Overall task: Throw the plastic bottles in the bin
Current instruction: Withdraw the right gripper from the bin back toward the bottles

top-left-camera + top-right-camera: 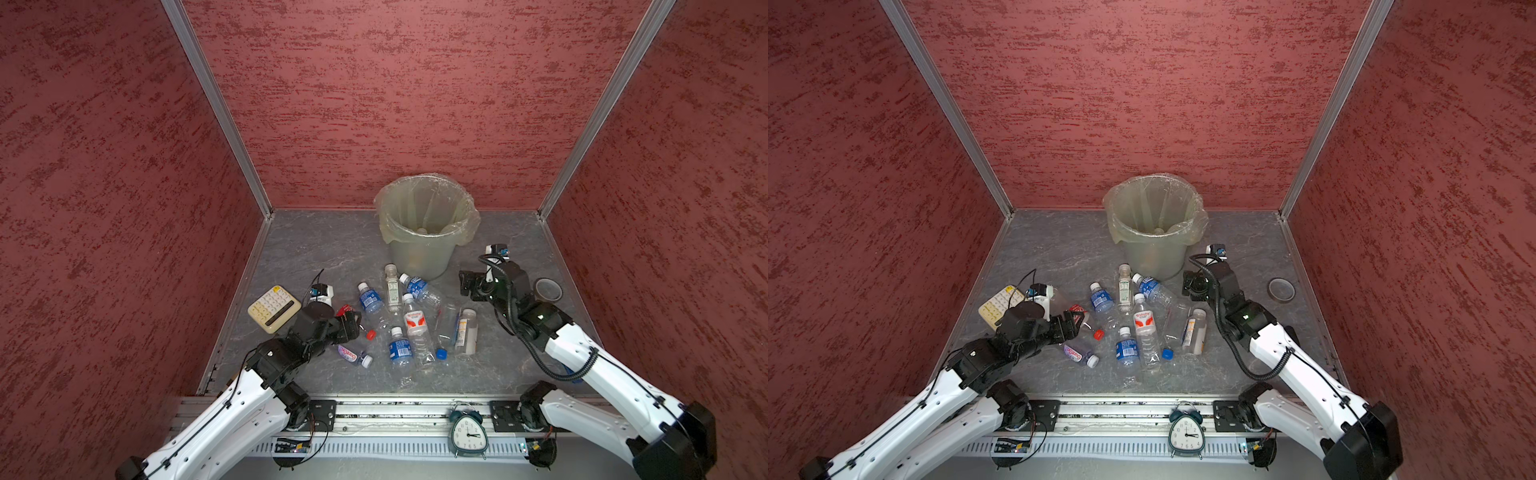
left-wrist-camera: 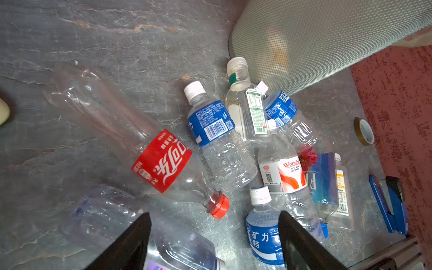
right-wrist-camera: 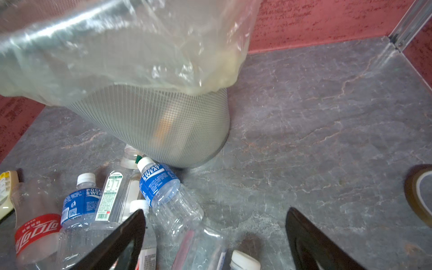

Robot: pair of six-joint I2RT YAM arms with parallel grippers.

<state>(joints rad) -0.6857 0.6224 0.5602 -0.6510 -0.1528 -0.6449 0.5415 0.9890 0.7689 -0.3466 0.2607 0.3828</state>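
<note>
Left jaws are hanging wide and empty over the scattered bottles (image 1: 415,325); right jaws are gaping empty beside the bin (image 1: 417,257).

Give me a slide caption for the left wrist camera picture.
Open left tool above a red-label bottle and other plastic bottles lying on the grey table by the bin.

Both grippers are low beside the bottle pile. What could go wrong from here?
1. The left gripper hangs open over the purple-labelled clear plastic bottle, close beside the red-labelled clear cola bottle; closing could catch both or send one rolling.
2. The right gripper is open close to the translucent grey-green bin; lifting might snag its loose clear bag or nudge the bin.
</note>
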